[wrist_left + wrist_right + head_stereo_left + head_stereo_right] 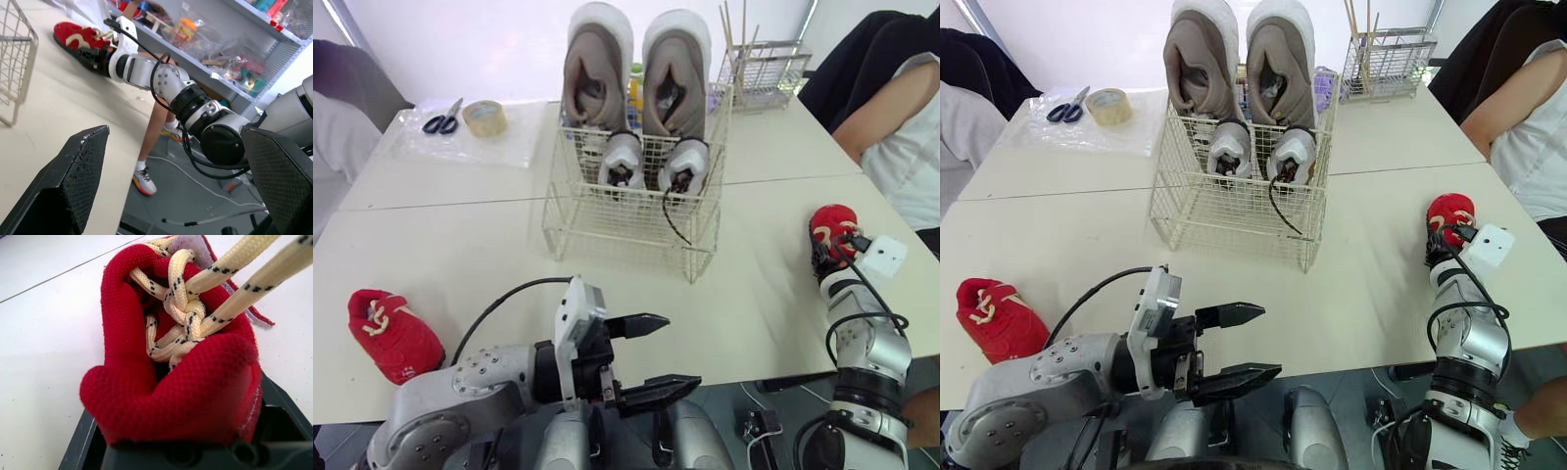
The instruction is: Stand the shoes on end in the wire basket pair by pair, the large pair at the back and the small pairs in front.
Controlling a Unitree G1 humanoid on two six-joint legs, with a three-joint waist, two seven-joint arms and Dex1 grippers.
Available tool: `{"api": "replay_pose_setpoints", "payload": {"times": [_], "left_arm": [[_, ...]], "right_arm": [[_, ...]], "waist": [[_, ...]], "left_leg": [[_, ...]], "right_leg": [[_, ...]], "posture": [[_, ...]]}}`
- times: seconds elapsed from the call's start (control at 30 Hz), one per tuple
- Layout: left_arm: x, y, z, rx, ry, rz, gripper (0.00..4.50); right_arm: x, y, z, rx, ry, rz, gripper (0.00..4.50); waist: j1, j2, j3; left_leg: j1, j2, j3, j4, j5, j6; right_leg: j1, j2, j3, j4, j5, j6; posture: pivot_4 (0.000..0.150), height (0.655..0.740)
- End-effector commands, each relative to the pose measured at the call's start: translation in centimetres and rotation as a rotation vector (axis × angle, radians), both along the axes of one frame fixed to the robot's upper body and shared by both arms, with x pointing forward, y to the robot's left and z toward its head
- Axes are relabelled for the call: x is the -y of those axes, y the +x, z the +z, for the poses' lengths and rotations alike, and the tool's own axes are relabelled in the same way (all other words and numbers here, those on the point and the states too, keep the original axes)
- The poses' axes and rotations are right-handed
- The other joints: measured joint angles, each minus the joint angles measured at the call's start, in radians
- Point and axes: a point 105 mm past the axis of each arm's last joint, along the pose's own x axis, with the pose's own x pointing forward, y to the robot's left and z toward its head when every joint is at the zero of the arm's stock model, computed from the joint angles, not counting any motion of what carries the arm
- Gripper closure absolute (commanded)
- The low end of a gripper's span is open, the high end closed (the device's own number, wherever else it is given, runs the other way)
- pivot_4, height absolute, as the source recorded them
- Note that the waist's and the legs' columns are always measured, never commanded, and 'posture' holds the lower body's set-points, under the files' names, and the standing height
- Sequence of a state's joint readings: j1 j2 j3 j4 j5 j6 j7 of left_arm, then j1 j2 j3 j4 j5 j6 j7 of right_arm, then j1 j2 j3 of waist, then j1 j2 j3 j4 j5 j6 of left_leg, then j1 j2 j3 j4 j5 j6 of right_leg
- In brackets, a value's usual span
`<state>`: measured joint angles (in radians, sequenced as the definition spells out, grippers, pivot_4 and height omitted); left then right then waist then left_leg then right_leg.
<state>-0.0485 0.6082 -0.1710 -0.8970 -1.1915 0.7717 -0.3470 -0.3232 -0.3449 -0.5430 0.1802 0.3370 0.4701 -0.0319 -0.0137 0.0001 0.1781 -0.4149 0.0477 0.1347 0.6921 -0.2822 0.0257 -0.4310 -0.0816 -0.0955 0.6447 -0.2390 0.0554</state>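
tables (pixel 460 245): white, pushed together | wall (pixel 460 39): white (bright) | shelving (pixel 281 51): grey metal, cluttered | floor (pixel 161 205): grey

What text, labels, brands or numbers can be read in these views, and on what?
No text is readable.
Loose red shoe: tiny white mark on its side, too small to read.
Shelf packages: labels too blurred to read.
Held red shoe: no print shows.

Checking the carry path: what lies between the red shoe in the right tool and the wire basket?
Bare tabletop only, from red shoe to wire basket, per the left eye view.
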Motion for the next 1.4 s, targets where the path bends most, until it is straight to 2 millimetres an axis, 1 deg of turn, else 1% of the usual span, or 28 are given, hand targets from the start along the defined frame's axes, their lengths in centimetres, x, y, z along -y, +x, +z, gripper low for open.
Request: {"api": "replay_pose_setpoints", "payload": {"times": [0.03, 0.07, 0.17, 0.23, 0.27, 0.3, 0.33, 0.4, 0.43, 0.53, 0.57, 0.67, 0.73, 0.8, 0.83, 0.9, 0.97, 1.03, 1.13, 1.17, 1.27, 1.33, 1.4], "left_arm": [[0.2, -0.5, 0.9, 0.012, -0.044, -0.011, 0.00], [0.1, -0.5, 1.0, 0.007, -0.048, -0.009, 0.00], [-0.4, -0.7, 1.7, -0.002, -0.070, -0.006, 0.00], [-0.9, -0.8, 2.1, -0.003, -0.079, 0.000, 0.00], [-1.3, -0.7, 2.3, -0.003, -0.077, 0.004, 0.00], [-1.7, -0.6, 2.6, -0.003, -0.079, 0.021, 0.00], [-2.2, -0.4, 2.8, -0.006, -0.080, 0.038, 0.00], [-2.7, -0.3, 3.0, -0.017, -0.074, 0.058, 0.00], [-2.8, -0.3, 3.2, -0.022, -0.071, 0.063, 0.00], [-4.2, -0.5, 4.2, -0.037, -0.097, 0.105, 0.00], [-4.7, -0.3, 4.4, -0.032, -0.093, 0.139, 0.00], [-6.6, 0.2, 5.0, -0.018, -0.068, 0.249, 0.00], [-7.9, 0.4, 5.2, -0.018, -0.054, 0.329, 0.00], [-10.0, 0.6, 6.2, -0.005, -0.066, 0.427, 0.00], [-11.4, 0.6, 6.8, 0.009, -0.068, 0.483, 0.00], [-13.9, 0.4, 7.7, 0.035, -0.061, 0.569, 0.00], [-16.1, -0.1, 8.4, 0.051, -0.042, 0.632, 0.00], [-17.6, -0.6, 8.9, 0.050, -0.026, 0.662, 0.00], [-19.4, -1.4, 9.9, 0.076, 0.006, 0.696, 0.00], [-19.8, -1.5, 10.7, 0.099, -0.006, 0.702, 0.00], [-20.2, -1.4, 12.4, 0.144, -0.066, 0.685, 0.00], [-19.8, -1.2, 13.4, 0.176, -0.097, 0.639, 0.00], [-18.8, -0.8, 14.0, 0.200, -0.112, 0.567, 0.00]], "right_arm": [[0.9, 0.0, 2.3, 0.042, -0.081, -0.019, 2.42], [1.3, 0.3, 4.5, 0.094, -0.142, -0.032, 2.42], [1.8, 1.0, 9.9, 0.227, -0.281, -0.053, 2.42], [2.2, 1.5, 13.0, 0.305, -0.323, -0.087, 2.42], [2.0, 1.7, 13.8, 0.330, -0.327, -0.097, 2.42], [1.6, 2.6, 16.4, 0.403, -0.354, -0.091, 2.42], [0.7, 3.4, 18.9, 0.474, -0.385, -0.074, 2.42], [-1.3, 4.5, 23.2, 0.600, -0.444, -0.012, 2.42], [-2.3, 5.0, 24.9, 0.656, -0.455, 0.025, 2.42], [-6.2, 5.7, 29.6, 0.822, -0.469, 0.150, 2.42], [-7.4, 5.8, 31.0, 0.867, -0.491, 0.196, 2.42], [-11.3, 5.5, 34.4, 0.987, -0.526, 0.404, 2.42], [-13.3, 5.1, 35.8, 1.034, -0.537, 0.535, 2.42], [-16.0, 4.0, 37.6, 1.102, -0.575, 0.709, 2.42], [-17.5, 3.2, 38.3, 1.140, -0.596, 0.819, 2.42], [-20.3, 1.8, 39.0, 1.181, -0.635, 1.023, 2.42], [-23.0, 0.2, 38.4, 1.182, -0.710, 1.260, 2.42], [-24.7, -1.2, 37.4, 1.159, -0.775, 1.453, 2.42], [-26.3, -3.3, 36.1, 1.112, -0.830, 1.730, 2.42], [-26.7, -4.1, 35.5, 1.087, -0.836, 1.831, 2.42], [-27.4, -5.2, 34.2, 1.027, -0.866, 2.000, 2.42], [-27.8, -5.5, 33.0, 0.977, -0.914, 2.074, 2.42], [-28.1, -5.5, 32.3, 0.950, -0.950, 2.115, 2.42]], "waist": [[0.000, 0.000, 0.000], [0.000, 0.001, 0.001], [0.000, 0.006, 0.004], [-0.004, 0.007, 0.004], [-0.005, 0.007, 0.004], [-0.006, 0.006, 0.004], [-0.010, 0.006, 0.005], [-0.013, 0.007, 0.005], [-0.015, 0.007, 0.005], [-0.021, 0.006, 0.006], [-0.023, 0.006, 0.006], [-0.022, 0.006, 0.006], [-0.024, 0.005, 0.007], [-0.024, 0.005, 0.007], [-0.028, 0.005, 0.008], [-0.030, 0.006, 0.009], [-0.031, 0.006, 0.009], [-0.031, 0.006, 0.009], [-0.028, 0.006, 0.009], [-0.026, 0.006, 0.009], [-0.024, 0.006, 0.009], [-0.024, 0.006, 0.009], [-0.029, 0.006, 0.009]], "left_leg": [[0.001, 0.000, 0.000, 0.000, 0.000, 0.000], [0.001, 0.000, 0.000, 0.000, 0.000, 0.001], [0.000, -0.001, 0.001, -0.001, 0.000, 0.001], [0.000, -0.001, 0.003, -0.002, 0.000, 0.000], [0.000, -0.001, 0.003, -0.004, 0.000, -0.001], [0.001, -0.001, 0.003, -0.005, 0.001, -0.002], [0.003, -0.001, 0.003, -0.008, 0.002, -0.003], [0.004, 0.000, 0.004, -0.010, 0.003, -0.005], [0.004, 0.000, 0.004, -0.011, 0.003, -0.005], [0.005, 0.001, 0.004, -0.013, 0.004, -0.007], [0.005, 0.001, 0.004, -0.013, 0.007, -0.011], [0.004, 0.000, 0.004, -0.012, 0.007, -0.012], [0.004, 0.000, 0.004, -0.012, 0.007, -0.011], [0.003, 0.000, 0.004, -0.012, 0.006, -0.010], [0.003, 0.000, 0.005, -0.012, 0.006, -0.010], [0.002, 0.000, 0.005, -0.012, 0.006, -0.010], [0.001, 0.001, 0.005, -0.013, 0.006, -0.010], [-0.001, 0.002, 0.005, -0.013, 0.006, -0.010], [-0.002, 0.001, 0.005, -0.013, 0.003, -0.006], [-0.003, 0.001, 0.005, -0.012, 0.003, -0.006], [-0.004, 0.001, 0.004, -0.012, 0.003, -0.007], [-0.004, 0.001, 0.004, -0.012, 0.002, -0.009], [-0.004, 0.001, 0.005, -0.012, 0.004, -0.015]], "right_leg": [[0.001, 0.000, 0.000, 0.000, 0.000, 0.000], [0.001, 0.000, 0.000, 0.000, 0.000, 0.000], [-0.001, -0.001, 0.001, -0.001, 0.000, 0.000], [-0.003, -0.001, 0.003, 0.000, 0.001, 0.001], [-0.004, 0.000, 0.003, 0.000, 0.002, 0.003], [-0.004, 0.000, 0.004, 0.001, 0.002, 0.003], [-0.004, 0.001, 0.004, 0.000, 0.002, 0.003], [-0.004, 0.002, 0.005, 0.001, 0.001, 0.003], [-0.005, 0.002, 0.005, 0.001, 0.001, 0.002], [-0.005, 0.003, 0.005, 0.001, 0.000, 0.002], [-0.005, 0.003, 0.005, 0.001, 0.000, 0.002], [-0.005, 0.001, 0.004, 0.001, 0.000, 0.002], [-0.004, 0.001, 0.004, 0.000, 0.000, 0.002], [-0.004, 0.000, 0.003, -0.001, 0.000, 0.002], [-0.005, 0.000, 0.003, -0.002, 0.000, 0.002], [-0.006, 0.000, 0.003, -0.002, 0.000, 0.002], [-0.008, 0.001, 0.002, -0.001, 0.000, 0.002], [-0.010, 0.001, 0.001, -0.001, 0.000, 0.001], [-0.010, 0.000, 0.000, -0.001, -0.001, -0.001], [-0.011, 0.000, 0.000, -0.001, -0.001, -0.001], [-0.012, -0.001, 0.000, -0.001, -0.002, -0.002], [-0.012, -0.003, 0.000, -0.001, -0.002, -0.002], [-0.013, -0.004, 0.000, -0.001, -0.001, -0.003]], "posture": [[0.150, 0.7400], [0.150, 0.7400], [0.150, 0.7400], [0.150, 0.7400], [0.150, 0.7400], [0.150, 0.7400], [0.150, 0.7400], [0.150, 0.7400], [0.150, 0.7400], [0.150, 0.7400], [0.150, 0.7400], [0.150, 0.7400], [0.150, 0.7400], [0.150, 0.7400], [0.150, 0.7400], [0.150, 0.7400], [0.150, 0.7400], [0.150, 0.7400], [0.150, 0.7400], [0.150, 0.7400], [0.150, 0.7400], [0.150, 0.7400], [0.150, 0.7400]]}}
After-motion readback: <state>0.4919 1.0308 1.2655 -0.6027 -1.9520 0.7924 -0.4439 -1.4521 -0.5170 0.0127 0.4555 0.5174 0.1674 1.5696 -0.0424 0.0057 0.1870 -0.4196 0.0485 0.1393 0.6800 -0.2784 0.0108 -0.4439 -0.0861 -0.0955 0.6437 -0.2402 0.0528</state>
